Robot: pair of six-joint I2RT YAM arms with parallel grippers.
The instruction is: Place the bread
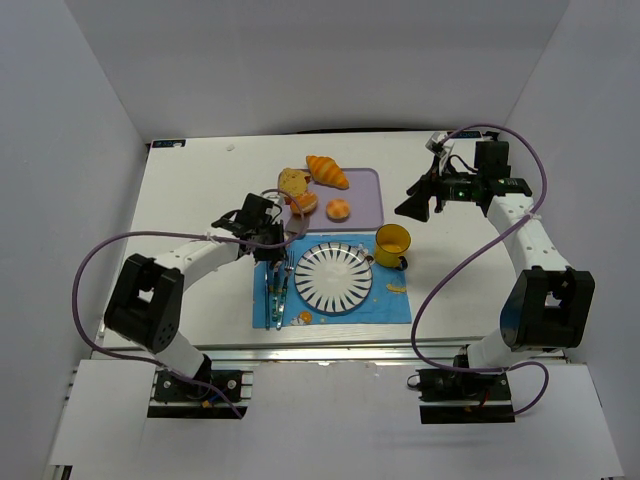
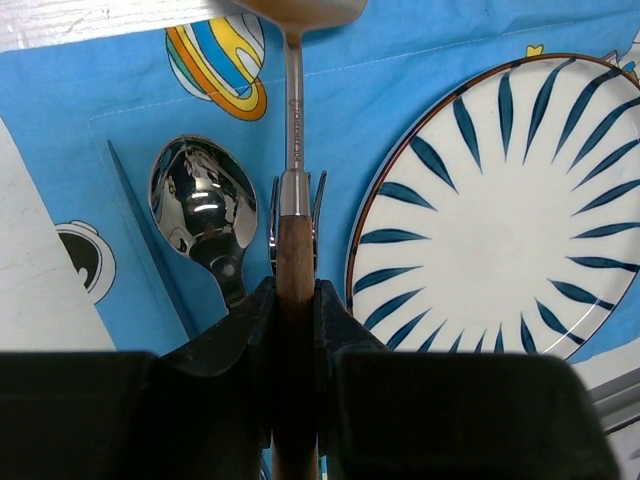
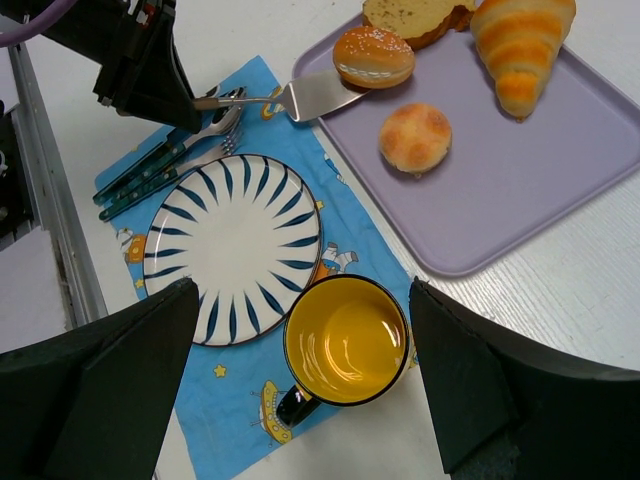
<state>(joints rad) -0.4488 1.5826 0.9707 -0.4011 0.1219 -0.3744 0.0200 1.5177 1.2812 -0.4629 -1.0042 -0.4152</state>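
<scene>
Two arms are seen over a white tabletop (image 1: 200, 190). At the left, the left gripper (image 2: 296, 290) is closed, its jaws clamped on the wooden handle of one spatula (image 2: 295, 255). The spatula is held above one spoon (image 2: 200, 205) and one fork (image 2: 319, 210), both laid on a blue mat (image 2: 420, 70). One striped plate (image 1: 333, 277) is set on the mat just right of the cutlery. The spatula's blade is pointed at the near left corner of one lilac tray (image 3: 520, 190). The bread (image 3: 373, 57) is laid on the tray, at the blade's tip. Four baked pieces are counted in all: one tan roll (image 3: 410, 15) just beside the bread, the bread itself, one croissant (image 3: 522, 45), and one round bun (image 3: 415, 138). The bun is set apart from the others on the tray. One yellow cup (image 3: 345, 340) is stood on the mat, just beside the plate's right rim. At the far right, the right gripper (image 1: 415, 205) is held beside the tray's right side, its jaws spread wide apart.
</scene>
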